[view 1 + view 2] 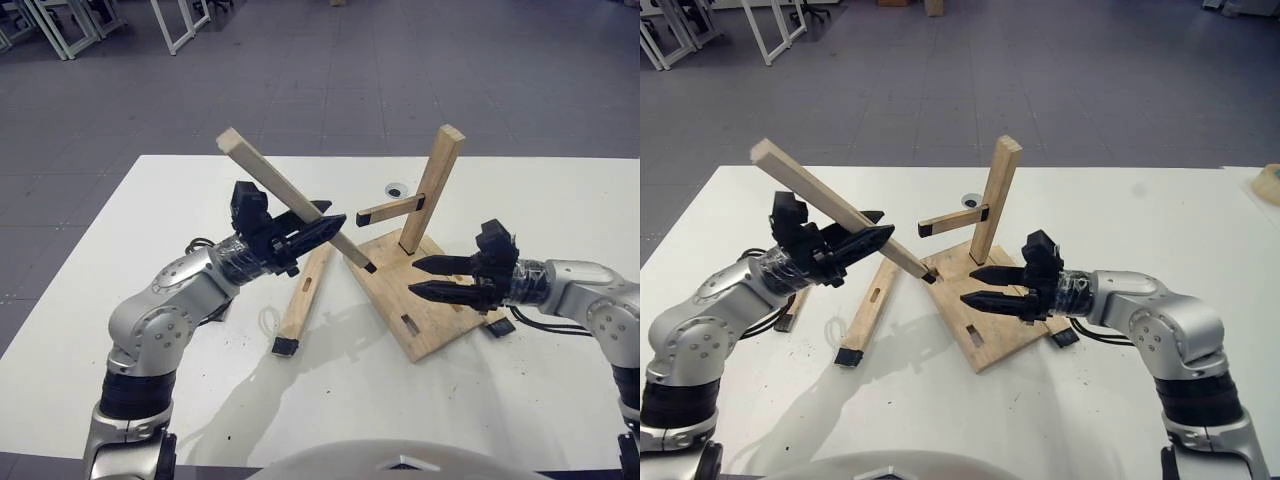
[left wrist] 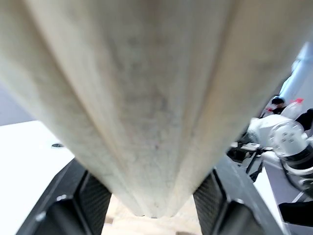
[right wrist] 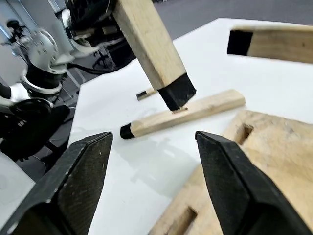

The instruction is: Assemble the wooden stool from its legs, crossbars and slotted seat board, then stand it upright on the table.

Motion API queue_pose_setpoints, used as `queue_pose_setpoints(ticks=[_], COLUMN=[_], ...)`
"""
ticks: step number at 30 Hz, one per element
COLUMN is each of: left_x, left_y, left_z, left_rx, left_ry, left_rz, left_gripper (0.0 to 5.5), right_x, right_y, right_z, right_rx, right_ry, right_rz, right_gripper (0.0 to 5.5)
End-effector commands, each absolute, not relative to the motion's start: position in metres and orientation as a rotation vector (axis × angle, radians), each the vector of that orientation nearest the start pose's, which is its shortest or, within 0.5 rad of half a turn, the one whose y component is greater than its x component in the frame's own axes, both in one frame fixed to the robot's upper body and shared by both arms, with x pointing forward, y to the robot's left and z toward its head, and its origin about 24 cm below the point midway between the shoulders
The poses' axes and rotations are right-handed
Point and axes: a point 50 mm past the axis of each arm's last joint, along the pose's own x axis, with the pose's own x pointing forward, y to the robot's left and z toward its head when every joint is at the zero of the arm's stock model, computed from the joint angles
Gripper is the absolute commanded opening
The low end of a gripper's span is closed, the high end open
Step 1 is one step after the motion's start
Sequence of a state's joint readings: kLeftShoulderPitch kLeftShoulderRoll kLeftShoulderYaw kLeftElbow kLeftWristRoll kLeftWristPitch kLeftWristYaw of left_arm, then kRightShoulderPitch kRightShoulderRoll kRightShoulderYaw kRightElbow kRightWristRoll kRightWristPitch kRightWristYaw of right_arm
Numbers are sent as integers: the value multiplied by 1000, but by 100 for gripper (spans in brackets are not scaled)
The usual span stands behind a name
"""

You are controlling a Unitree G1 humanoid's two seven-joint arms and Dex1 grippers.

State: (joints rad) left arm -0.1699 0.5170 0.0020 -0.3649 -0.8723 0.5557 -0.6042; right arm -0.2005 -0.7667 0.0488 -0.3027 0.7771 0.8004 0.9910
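My left gripper [image 1: 312, 228] is shut on a wooden leg [image 1: 268, 180], held slanted above the table. The leg's black-tipped lower end [image 3: 176, 93] hangs just over the left corner of the slotted seat board [image 1: 432, 315]. The board lies flat on the white table [image 1: 150, 210]. A second leg [image 1: 434, 185] stands upright in it, with a crossbar [image 1: 390, 210] sticking out sideways. A third leg [image 1: 303, 300] lies on the table left of the board. My right gripper [image 1: 430, 278] hovers open well above the board's right part, its fingers [image 3: 83, 181] wide apart with nothing between them.
A round cable hole [image 1: 396, 187] sits in the table behind the board. A small black piece [image 1: 500, 327] lies by the board's right corner, and cables trail beside both arms. White frames [image 1: 180, 20] stand far back on the grey floor.
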Motion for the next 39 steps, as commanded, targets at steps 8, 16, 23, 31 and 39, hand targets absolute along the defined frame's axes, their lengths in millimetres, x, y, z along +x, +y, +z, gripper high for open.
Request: queue_pose_setpoints(ticks=[8,16,23,31,39], left_x=[285,300,306,306,317], left_y=[144,136,132,132,161], left_z=[96,86,77,54,49], left_rx=[-148,-205,-182,-107,-16], left_ry=[23,62,136,346,521], left_rz=[-922,-974,-1025,-1049,-964], left_gripper=[206,206,206,205,205], right_x=[230,225,216,217,215], right_y=[-183,-182,-193,-194,-197], right_z=[54,37,26,25,23], right_rx=[-357,-453,-548,-542,-563], right_ry=[587,629,713,712,720], right_rz=[1131,1160,1178,1170,1163], right_gripper=[311,311,311,311,311])
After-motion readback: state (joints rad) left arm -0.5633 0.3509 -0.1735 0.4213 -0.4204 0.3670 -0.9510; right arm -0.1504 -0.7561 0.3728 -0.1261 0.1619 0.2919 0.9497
